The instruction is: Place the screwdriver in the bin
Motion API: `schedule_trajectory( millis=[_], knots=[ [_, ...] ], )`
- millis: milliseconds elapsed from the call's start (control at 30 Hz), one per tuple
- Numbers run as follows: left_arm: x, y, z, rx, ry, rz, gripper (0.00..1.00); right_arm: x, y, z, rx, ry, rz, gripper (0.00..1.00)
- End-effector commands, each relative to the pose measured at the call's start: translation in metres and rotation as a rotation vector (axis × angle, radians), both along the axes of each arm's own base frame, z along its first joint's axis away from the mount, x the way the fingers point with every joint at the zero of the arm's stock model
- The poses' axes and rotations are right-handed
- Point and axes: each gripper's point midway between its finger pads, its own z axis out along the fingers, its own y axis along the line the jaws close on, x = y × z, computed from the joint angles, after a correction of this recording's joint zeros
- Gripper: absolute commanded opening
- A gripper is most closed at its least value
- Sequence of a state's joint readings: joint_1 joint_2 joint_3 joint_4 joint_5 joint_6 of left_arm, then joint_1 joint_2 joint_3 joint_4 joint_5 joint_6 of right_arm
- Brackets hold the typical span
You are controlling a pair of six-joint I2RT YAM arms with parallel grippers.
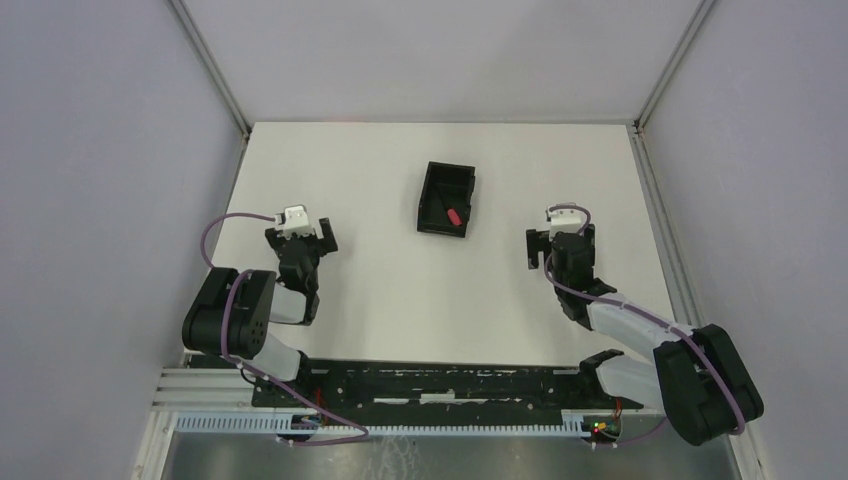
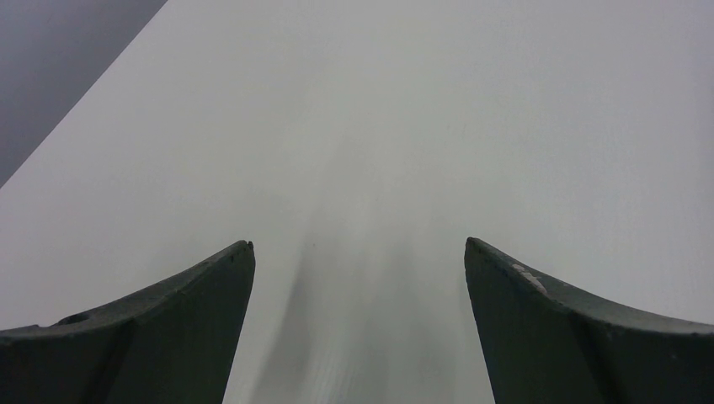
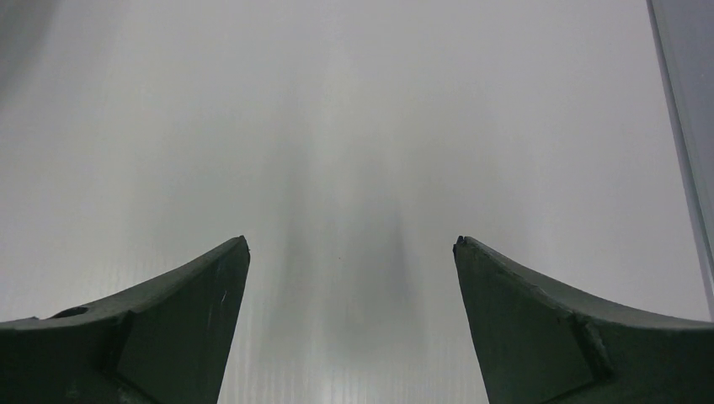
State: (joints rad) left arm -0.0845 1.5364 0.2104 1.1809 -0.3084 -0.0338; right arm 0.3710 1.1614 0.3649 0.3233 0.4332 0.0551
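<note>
The black bin [image 1: 432,184] stands at the middle of the white table, a little toward the back. Inside it lies the screwdriver [image 1: 452,214], its red handle showing near the bin's front right corner; the thin shaft is hard to make out against the black floor. My left gripper [image 1: 300,240] hovers left of the bin, open and empty; in its wrist view the left gripper [image 2: 359,244] has only bare table between its fingers. My right gripper [image 1: 556,243] sits right of the bin, apart from it, open and empty, and the right gripper [image 3: 352,241] frames bare table too.
Grey walls enclose the table [image 1: 400,300] on three sides, with metal corner posts at the back left [image 1: 215,75] and back right [image 1: 670,65]. A black mounting rail [image 1: 440,385] runs along the near edge between the arm bases. The right wall's edge [image 3: 682,126] is close to my right gripper.
</note>
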Motion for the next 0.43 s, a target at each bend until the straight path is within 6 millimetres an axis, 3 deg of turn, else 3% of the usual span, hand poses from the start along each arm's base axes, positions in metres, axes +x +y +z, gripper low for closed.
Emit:
schedule_trajectory(
  millis=[0,400],
  knots=[
    [0.0076,-0.0008,0.0138,-0.018,-0.054,0.002,1.0,0.0075,-0.0034,0.025,0.052,-0.161,-0.031,0.98],
    [0.0079,-0.0007,0.0131,-0.017,-0.052,0.003,1.0,0.0089,-0.0034,0.0251,0.056,-0.163,-0.034,0.98]
  ],
)
